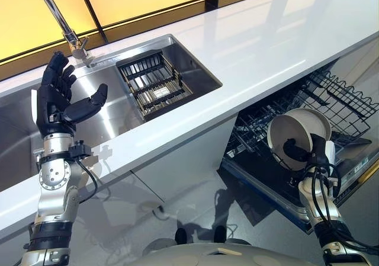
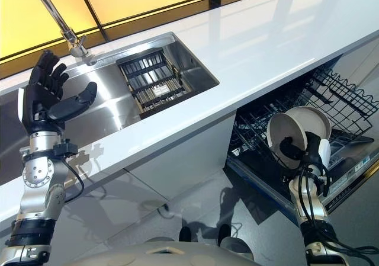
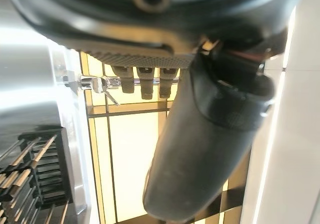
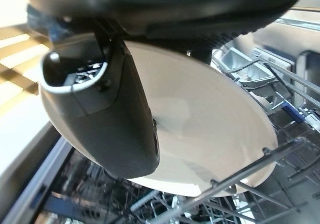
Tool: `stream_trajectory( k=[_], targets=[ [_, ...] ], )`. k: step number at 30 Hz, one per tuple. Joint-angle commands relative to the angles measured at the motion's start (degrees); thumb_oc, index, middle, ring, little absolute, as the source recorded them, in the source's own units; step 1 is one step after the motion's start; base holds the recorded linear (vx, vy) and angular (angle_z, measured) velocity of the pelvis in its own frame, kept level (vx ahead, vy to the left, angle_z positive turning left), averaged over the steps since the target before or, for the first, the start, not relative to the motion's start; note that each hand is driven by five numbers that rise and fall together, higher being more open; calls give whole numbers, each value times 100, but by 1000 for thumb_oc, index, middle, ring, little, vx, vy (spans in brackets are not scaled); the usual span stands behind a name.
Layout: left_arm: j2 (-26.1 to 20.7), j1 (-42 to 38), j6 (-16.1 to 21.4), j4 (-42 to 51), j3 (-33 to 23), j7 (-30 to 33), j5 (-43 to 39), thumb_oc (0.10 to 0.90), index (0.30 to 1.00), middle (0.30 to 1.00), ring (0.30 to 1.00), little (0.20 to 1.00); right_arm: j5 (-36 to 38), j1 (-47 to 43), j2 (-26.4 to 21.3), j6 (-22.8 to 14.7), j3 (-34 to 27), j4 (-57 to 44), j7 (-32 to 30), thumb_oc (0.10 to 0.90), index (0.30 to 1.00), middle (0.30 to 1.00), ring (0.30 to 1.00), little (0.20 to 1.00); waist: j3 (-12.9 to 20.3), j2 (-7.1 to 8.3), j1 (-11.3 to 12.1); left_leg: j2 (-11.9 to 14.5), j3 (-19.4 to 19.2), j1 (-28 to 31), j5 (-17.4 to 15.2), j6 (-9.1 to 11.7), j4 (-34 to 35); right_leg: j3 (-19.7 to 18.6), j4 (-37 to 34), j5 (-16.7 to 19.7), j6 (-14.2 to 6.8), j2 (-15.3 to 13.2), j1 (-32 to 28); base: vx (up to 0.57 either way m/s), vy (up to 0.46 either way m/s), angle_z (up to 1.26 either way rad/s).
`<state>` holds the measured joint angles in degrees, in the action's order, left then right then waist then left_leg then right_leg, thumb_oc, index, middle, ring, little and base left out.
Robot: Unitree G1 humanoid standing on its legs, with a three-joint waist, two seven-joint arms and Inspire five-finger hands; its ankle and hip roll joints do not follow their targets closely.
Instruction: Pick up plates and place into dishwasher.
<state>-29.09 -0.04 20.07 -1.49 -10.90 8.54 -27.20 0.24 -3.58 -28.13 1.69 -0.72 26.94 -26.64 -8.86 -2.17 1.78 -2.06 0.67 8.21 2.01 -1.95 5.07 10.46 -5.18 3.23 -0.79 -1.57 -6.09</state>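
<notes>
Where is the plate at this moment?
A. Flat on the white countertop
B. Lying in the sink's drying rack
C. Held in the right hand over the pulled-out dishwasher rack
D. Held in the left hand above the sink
C: the white plate stands on edge in the right hand, thumb across its face, over the dishwasher rack; the left hand is raised open over the sink, holding nothing.

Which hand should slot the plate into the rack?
Right. The right hand already pinches the round white plate above the black wire dishwasher rack; the left hand hangs open over the steel sink.
</notes>
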Motion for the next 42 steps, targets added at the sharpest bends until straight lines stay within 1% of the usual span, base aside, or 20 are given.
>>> stream_trajectory(
  k=[1,2,3,4,6,9,13,16,17,18,20,21,24,27,28,30,35,38,42],
  targets=[
    [-421,-588,386,250,79,-157,-134,800,900,900,900,900,-176,-707,-353,-321,233,-98,111,259,436,436,436,359,260,-19,44,-77,-262,-102,-747,4,-453,211,1319,-1262,-204,32,184,9,18,4],
    [-421,-612,360,262,122,-189,-128,800,900,900,900,900,-153,-708,-345,-341,267,-108,208,339,505,505,505,439,241,-17,34,-69,-272,-91,-761,-20,-467,208,1425,-1295,-213,4,211,2,14,5],
    [-422,-623,353,267,143,-210,-127,800,900,900,900,900,-120,-706,-337,-360,288,-113,290,490,634,634,634,590,226,-13,28,-67,-284,-88,-775,-33,-487,203,1486,-1313,-219,-12,232,-6,11,6],
    [-419,-627,355,260,169,-257,-134,800,900,900,900,900,-92,-706,-319,-368,322,-113,386,800,900,900,900,900,212,-6,26,-70,-302,-91,-797,-44,-524,202,1530,-1323,-225,-28,249,-11,5,5],
    [-409,-637,354,256,194,-355,-134,800,900,900,900,900,-91,-710,-294,-379,391,-104,614,800,900,900,900,900,185,20,21,-83,-341,-87,-838,-60,-595,195,1504,-1300,-227,-39,231,-5,1,2],
    [-390,-655,379,241,299,-367,-112,800,900,900,900,900,-41,-759,-319,-453,518,-55,867,800,900,900,900,900,172,64,22,-111,-388,-67,-880,-46,-646,195,1288,-1208,-213,-2,133,1,3,-1],
    [-340,-654,395,237,374,-341,-77,800,900,900,900,900,149,-802,-321,-549,571,-180,1013,800,900,900,900,900,205,98,16,-135,-433,-35,-874,-8,-605,170,961,-1065,-210,65,35,14,27,-7],
    [-304,-637,335,292,359,-334,-93,800,900,900,900,900,283,-796,-285,-517,516,-455,983,800,900,900,900,900,233,96,6,-117,-441,-60,-851,-21,-587,138,1067,-1117,-228,59,83,10,28,-7],
    [-276,-639,325,305,348,-331,-112,800,900,900,900,900,351,-773,-245,-561,450,-684,930,800,900,900,900,900,220,81,-23,-92,-449,-84,-832,-42,-591,123,1230,-1167,-246,33,141,-14,40,-4],
    [-270,-659,323,288,352,-346,-176,800,900,900,900,900,457,-742,-217,-648,397,-857,884,800,900,900,900,900,202,77,-40,-86,-451,-99,-822,-73,-585,107,1424,-1189,-276,-6,236,-23,43,-4],
    [-240,-691,335,241,379,-372,-295,800,900,900,900,900,702,-702,-119,-947,315,-1077,774,800,900,900,900,900,165,80,-71,-85,-449,-82,-805,-118,-529,93,1651,-1134,-340,-56,361,-22,24,-6],
    [-213,-696,359,199,393,-412,-361,800,900,900,900,900,973,-693,-60,-1131,244,-1189,755,800,900,900,900,900,141,80,-87,-81,-453,-51,-794,-125,-478,98,1687,-1110,-363,-65,391,-9,10,-5],
    [-133,-673,389,152,410,-456,-427,800,900,900,900,900,1673,-656,135,-1529,-16,-1392,751,800,900,900,900,900,120,77,-105,-62,-473,0,-739,-83,-351,139,1482,-1111,-358,-25,316,0,0,0],
    [-64,-625,431,114,421,-410,-467,800,900,900,900,900,2201,-659,222,-1757,-292,-1439,772,800,900,900,900,900,169,89,-109,-83,-504,-3,-723,-19,-315,158,1057,-1025,-332,45,195,3,11,1],
    [-53,-614,444,103,424,-380,-498,800,900,900,900,900,2262,-671,227,-1814,-347,-1445,720,800,900,900,900,900,183,90,-107,-92,-520,-11,-728,-10,-324,155,965,-987,-326,57,170,10,35,3],
    [2,-551,462,105,411,-354,-523,800,900,900,900,900,2158,-659,263,-1895,-446,-1480,490,800,900,900,900,900,210,89,-99,-106,-551,-33,-742,-15,-362,141,909,-971,-305,69,139,15,33,0],
    [35,-542,453,42,356,-340,-612,800,900,900,900,900,2119,-575,354,-2171,-624,-1482,-274,800,900,900,900,900,223,72,-132,-92,-584,-50,-768,-85,-428,91,1248,-1161,-283,52,217,18,28,-4],
    [8,-594,473,-37,372,-346,-698,800,900,900,900,900,2286,-556,402,-2268,-776,-1281,-679,800,900,900,900,900,180,70,-157,-95,-603,-20,-816,-132,-477,67,1442,-1207,-301,23,274,13,6,-6],
    [-42,-574,466,-60,385,-357,-767,800,900,900,900,900,2550,-580,370,-2413,-978,-865,-1020,800,900,900,900,900,147,106,-118,-132,-642,-29,-919,-131,-648,79,1258,-1168,-268,29,173,17,-21,-5]
  ],
)
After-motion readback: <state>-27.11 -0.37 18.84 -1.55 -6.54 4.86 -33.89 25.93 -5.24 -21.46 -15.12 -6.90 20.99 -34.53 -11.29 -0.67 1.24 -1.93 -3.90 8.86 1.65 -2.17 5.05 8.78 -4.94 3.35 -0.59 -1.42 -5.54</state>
